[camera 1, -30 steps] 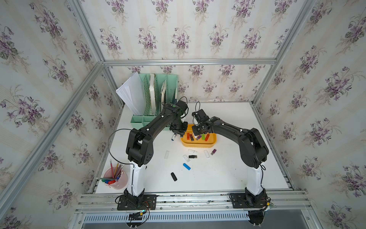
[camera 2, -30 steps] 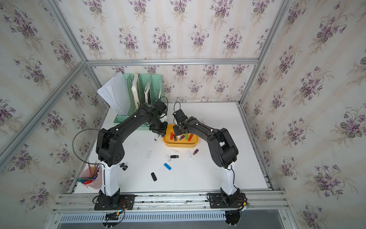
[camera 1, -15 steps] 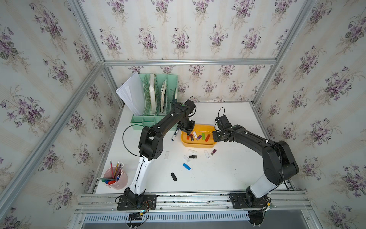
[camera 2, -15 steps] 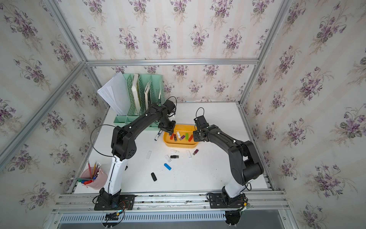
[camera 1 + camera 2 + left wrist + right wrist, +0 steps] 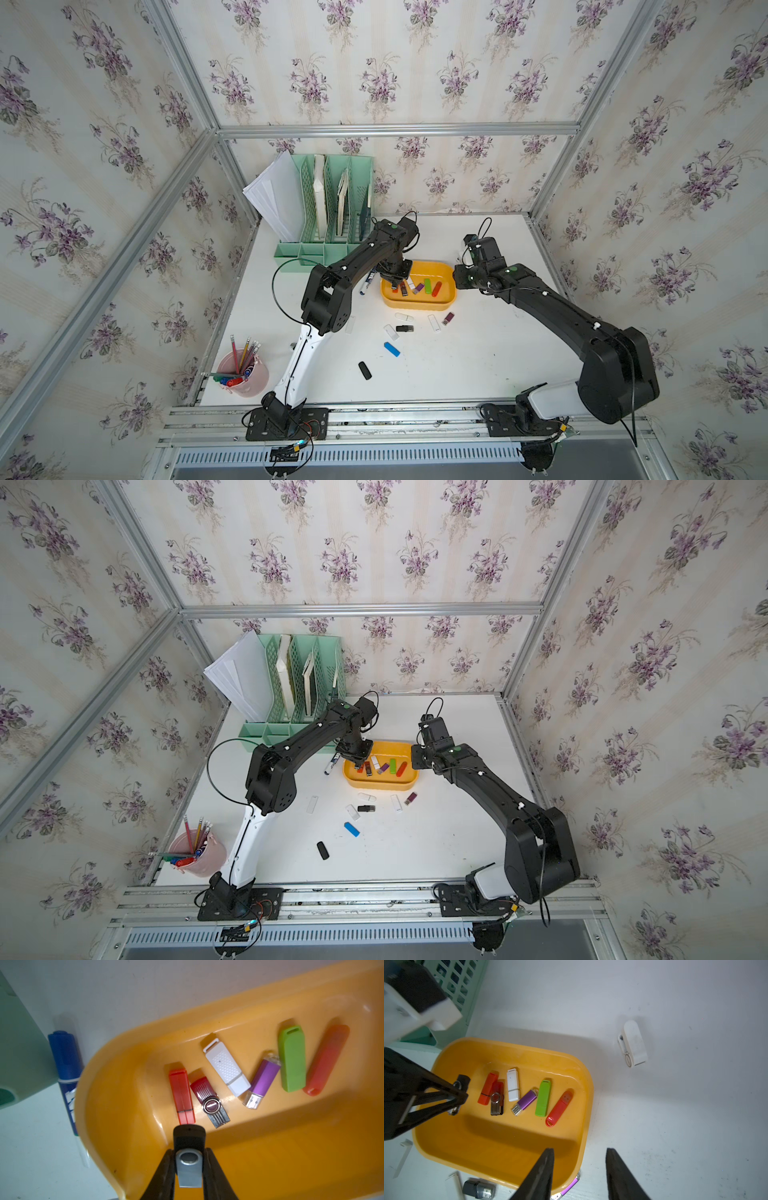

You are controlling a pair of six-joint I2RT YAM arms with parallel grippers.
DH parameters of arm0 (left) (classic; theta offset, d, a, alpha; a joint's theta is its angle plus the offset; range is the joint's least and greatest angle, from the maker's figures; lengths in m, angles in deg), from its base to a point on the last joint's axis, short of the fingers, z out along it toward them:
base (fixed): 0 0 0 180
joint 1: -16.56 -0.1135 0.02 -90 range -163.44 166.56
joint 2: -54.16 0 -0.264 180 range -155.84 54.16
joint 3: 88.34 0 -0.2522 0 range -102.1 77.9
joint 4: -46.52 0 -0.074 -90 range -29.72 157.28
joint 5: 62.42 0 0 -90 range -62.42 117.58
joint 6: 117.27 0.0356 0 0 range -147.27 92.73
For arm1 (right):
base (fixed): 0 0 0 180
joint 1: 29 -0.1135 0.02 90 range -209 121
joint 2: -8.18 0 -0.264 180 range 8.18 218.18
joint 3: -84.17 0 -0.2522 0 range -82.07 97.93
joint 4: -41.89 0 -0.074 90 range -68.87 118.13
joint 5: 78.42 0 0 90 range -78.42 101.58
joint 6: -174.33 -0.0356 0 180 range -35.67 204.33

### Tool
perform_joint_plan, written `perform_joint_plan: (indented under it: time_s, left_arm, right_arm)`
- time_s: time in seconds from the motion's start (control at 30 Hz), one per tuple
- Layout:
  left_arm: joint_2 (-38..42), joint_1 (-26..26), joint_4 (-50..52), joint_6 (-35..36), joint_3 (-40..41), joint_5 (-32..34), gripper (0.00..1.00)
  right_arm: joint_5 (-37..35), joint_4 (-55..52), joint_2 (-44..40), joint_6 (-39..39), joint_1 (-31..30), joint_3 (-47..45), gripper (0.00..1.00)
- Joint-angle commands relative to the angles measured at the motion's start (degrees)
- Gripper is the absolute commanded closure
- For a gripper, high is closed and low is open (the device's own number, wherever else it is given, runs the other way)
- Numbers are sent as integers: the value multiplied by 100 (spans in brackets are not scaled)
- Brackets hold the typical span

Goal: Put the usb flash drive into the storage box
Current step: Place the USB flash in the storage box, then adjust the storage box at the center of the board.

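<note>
Left jaws: closed tight on the usb flash drive (image 5: pixel 188 1159), one jaw on each side of its silver swivel clip, the black body sticking out past the tips.
Usb flash drive: held inside the outline of the storage box (image 5: pixel 124 1047), at the end nearest the green file rack (image 5: pixel 328 199); whether it touched the box floor could not be told.
Right jaws: parted with a clear gap and nothing between them (one jaw over the rim of the box, the other over the bare counter (image 5: pixel 675 1105)), at the end of the box away from the file rack.
Storage box: yellow-orange and lidless, it sat on the counter between the two arms in both top views (image 5: pixel 417 305) (image 5: pixel 380 786).
Inside the box: six drives lay roughly in a row, an orange-red one (image 5: pixel 181 1097), a dark red swivel one (image 5: pixel 207 1097) touching it, a white one (image 5: pixel 226 1068), a purple one (image 5: pixel 262 1080), a green one (image 5: pixel 293 1059) and a red one (image 5: pixel 326 1059).
Beside the box: a blue marker (image 5: pixel 66 1059) lay just beside the rim, on the file-rack side.
Loose on the counter: a blue drive (image 5: pixel 391 349), a black drive (image 5: pixel 365 370) and several white ones lay in front of the box; a white swivel drive (image 5: pixel 634 1043) lay apart on the bare counter.
Corner: a pink cup (image 5: pixel 245 374) held pencils and pens.
</note>
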Motion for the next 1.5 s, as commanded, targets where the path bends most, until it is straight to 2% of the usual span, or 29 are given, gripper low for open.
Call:
perform_joint_plan:
  time_s: [0.0, 0.4, 0.73, 0.93, 1.07, 1.1, 1.2, 1.27, 1.47]
  left_arm:
    - [-112, 58, 173, 18, -158, 519, 73]
    - [-347, 148, 217, 52, -265, 1157, 72]
    - [-491, 204, 286, 132, -300, 1370, 68]
    - [-206, 251, 199, 65, -303, 1067, 57]
    - [306, 244, 232, -38, -294, 705, 46]
    - [462, 236, 257, -64, -240, 685, 39]
    - [955, 208, 285, -167, 119, 576, 34]
    - [1308, 208, 233, -220, 553, 546, 33]
    - [2459, 209, -280, -380, 2540, 351, 29]
  right_arm:
    - [-127, -236, -228, -5, 35, 32, 53]
    - [-86, -395, -641, 30, 172, -196, 53]
    - [74, -350, -604, 12, 169, -257, 53]
    - [387, -274, -397, 28, 169, -365, 50]
    - [786, -240, -123, 21, 158, -335, 46]
    - [930, -186, -138, 25, 156, -345, 45]
    - [1183, -165, -71, 65, 143, -292, 42]
    - [1035, -277, 126, 74, 143, -159, 40]
    - [648, -716, 1159, 121, 169, 633, 34]
